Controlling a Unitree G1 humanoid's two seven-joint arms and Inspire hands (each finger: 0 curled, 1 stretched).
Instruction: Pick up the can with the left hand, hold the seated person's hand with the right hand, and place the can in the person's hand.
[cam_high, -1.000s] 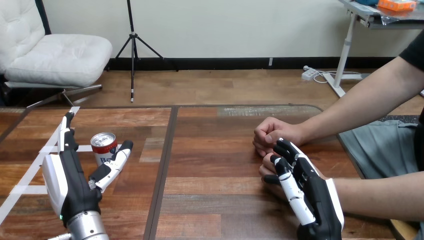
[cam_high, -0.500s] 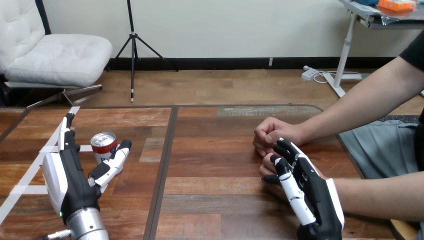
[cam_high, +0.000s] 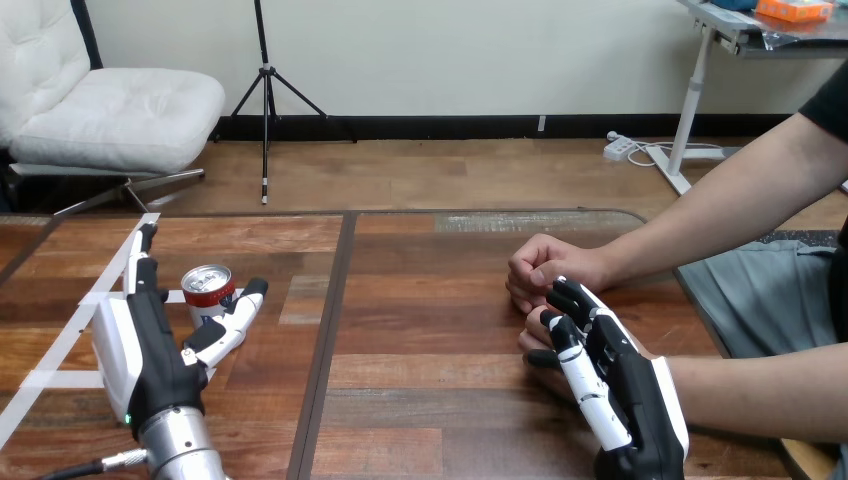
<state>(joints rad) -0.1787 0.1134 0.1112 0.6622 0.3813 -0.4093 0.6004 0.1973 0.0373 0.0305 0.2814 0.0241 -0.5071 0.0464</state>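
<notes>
Status note, head view.

Worktop: wooden, with white tape lines on its left part. All of the action sits on it.

Person: seated at the view's right, with both forearms reaching in over the worktop. The person's far hand is closed loosely and rests on the wood, and nothing is in it. The person's near hand lies just below it, mostly covered.

Right hand: it overlaps the person's near hand in the view. You cannot tell from here whether it actually grips that hand, only rests on it or does not touch it at all. Judge the hold step as unconfirmed.

Left hand: released and spread, with its fingers pointing away up the worktop and its thumb stretched out to the side. It is not closed on anything.

Can: upright on the worktop at the left, sitting in the gap between the left hand's fingers and thumb. The thumb is just beside it, and contact is not clear. It is well apart from the person's hands.

Progress, as a judgement: early.
- The approach to the can is still under way.
- The grasp is not yet made.
- You have the lift, the carry across the worktop and the placing into the person's hand all left.
</notes>
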